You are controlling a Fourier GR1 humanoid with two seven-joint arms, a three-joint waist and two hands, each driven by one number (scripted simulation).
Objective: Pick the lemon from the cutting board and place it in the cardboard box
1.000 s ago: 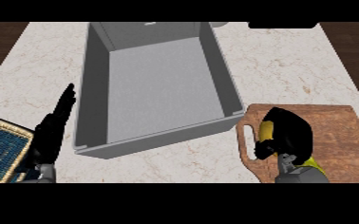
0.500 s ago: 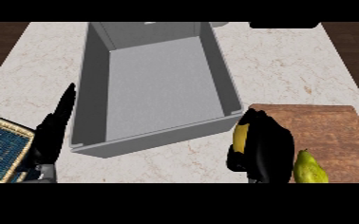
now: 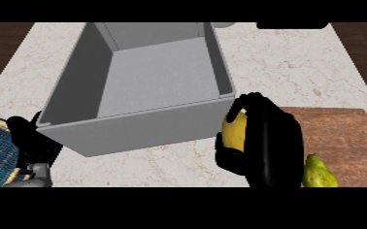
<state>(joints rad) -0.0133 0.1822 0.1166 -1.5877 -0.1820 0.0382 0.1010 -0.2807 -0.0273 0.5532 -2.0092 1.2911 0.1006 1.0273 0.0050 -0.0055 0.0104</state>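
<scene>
My right hand (image 3: pixel 269 138) is curled round the yellow lemon (image 3: pixel 234 131), holding it just off the near right corner of the grey open box (image 3: pixel 140 126), close to the box's front wall. The wooden cutting board (image 3: pixel 337 136) lies to the right, partly behind the hand. My left hand (image 3: pixel 30 140) shows at the lower left beside the box's left wall, fingers bent.
A yellow-green pear (image 3: pixel 319 173) lies on the cutting board near its front edge. A blue patterned object (image 3: pixel 6 150) sits at the far left edge. Dark items (image 3: pixel 290 25) stand at the counter's back right. The counter is light marble.
My right hand has carried the lemon up and left off the cutting board toward the box corner. The box has shifted. The pear stays on the board.
</scene>
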